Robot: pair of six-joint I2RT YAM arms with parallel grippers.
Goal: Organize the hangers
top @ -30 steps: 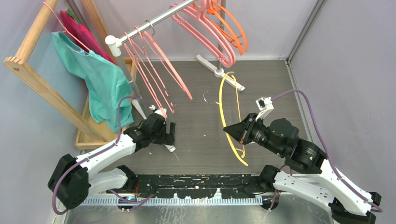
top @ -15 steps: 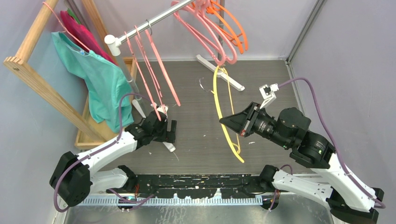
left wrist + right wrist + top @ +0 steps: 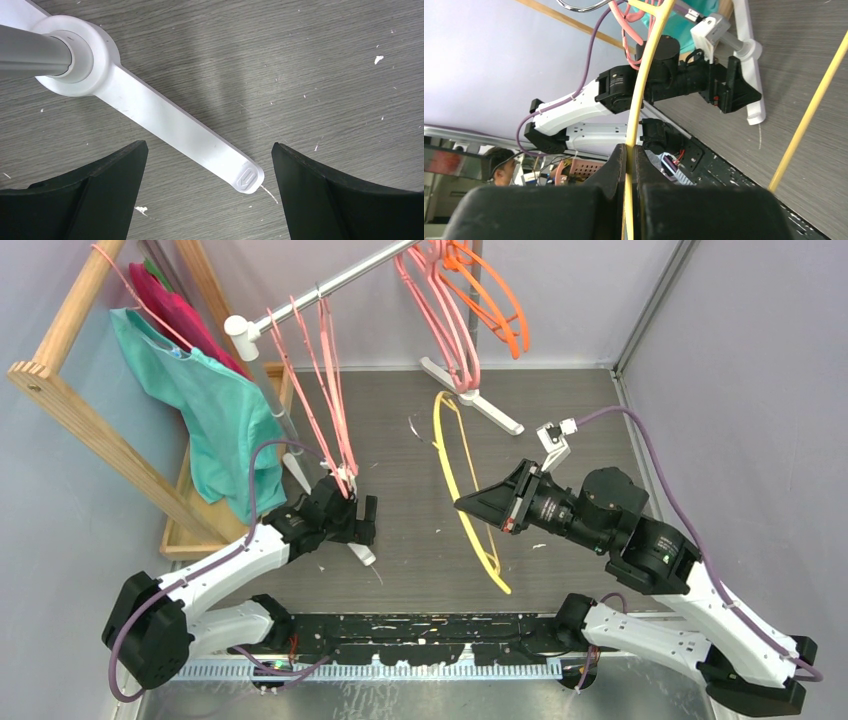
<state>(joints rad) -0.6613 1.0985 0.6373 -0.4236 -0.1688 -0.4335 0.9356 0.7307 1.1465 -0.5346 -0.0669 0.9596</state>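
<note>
My right gripper (image 3: 462,506) is shut on a thin yellow hanger (image 3: 447,455) and holds it in the air over the middle of the table; in the right wrist view the yellow wire (image 3: 644,75) runs up from between the closed fingers (image 3: 616,165). Thin pink hangers (image 3: 318,380) hang at the near end of the metal rail (image 3: 335,280). Thick pink hangers (image 3: 440,310) and orange hangers (image 3: 490,305) hang farther along it. My left gripper (image 3: 355,512) is open and empty, low over the rack's white foot (image 3: 170,120).
A wooden rack (image 3: 70,370) at the left holds a hanger draped with teal (image 3: 215,410) and magenta garments. The rail's second white foot (image 3: 470,395) lies at the back. Pale walls close in the table at the back and right.
My right gripper has carried the yellow hanger leftward. The hangers on the rail have swung to the left. The left arm has hardly moved.
</note>
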